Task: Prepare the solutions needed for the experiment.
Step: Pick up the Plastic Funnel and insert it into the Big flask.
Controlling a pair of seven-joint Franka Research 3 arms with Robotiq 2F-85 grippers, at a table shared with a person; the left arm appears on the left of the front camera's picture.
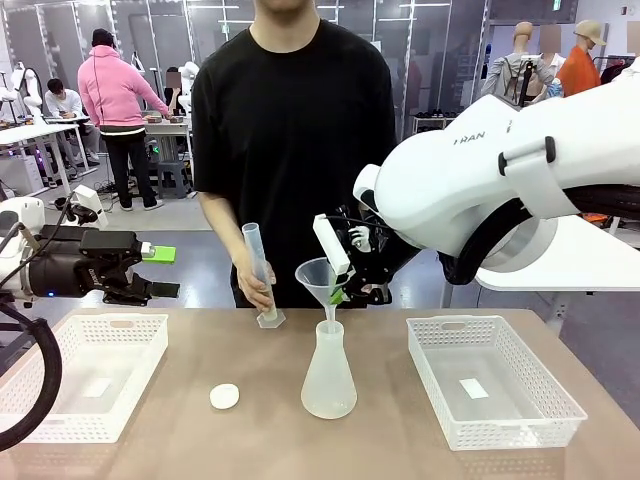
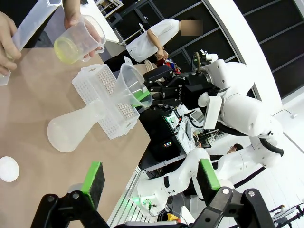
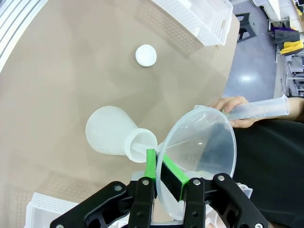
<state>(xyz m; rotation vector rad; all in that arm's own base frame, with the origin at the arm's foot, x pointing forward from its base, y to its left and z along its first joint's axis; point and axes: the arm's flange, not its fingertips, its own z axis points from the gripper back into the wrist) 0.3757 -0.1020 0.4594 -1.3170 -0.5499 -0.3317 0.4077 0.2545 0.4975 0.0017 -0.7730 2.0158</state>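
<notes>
A frosted conical flask [image 1: 328,378] stands mid-table, and its wide base [image 3: 111,132] looks pale, with no tinted solution visible in it. A clear funnel [image 1: 316,274] sits with its stem in the flask neck. My right gripper [image 3: 161,172] is shut on the funnel [image 3: 202,152] rim. The person's hand holds a graduated cylinder [image 1: 258,268] upright on the table. Their other hand holds a clear jug [image 2: 80,39] with yellow-green liquid in its bottom. Above the left basket my left gripper [image 1: 165,272] hangs open, holding nothing.
Two white baskets lie on the table, one at the left [image 1: 120,330] and one at the right [image 1: 500,335], each holding a small white pad. Left of the flask rests a small white disc [image 1: 224,396]. The person stands at the far edge.
</notes>
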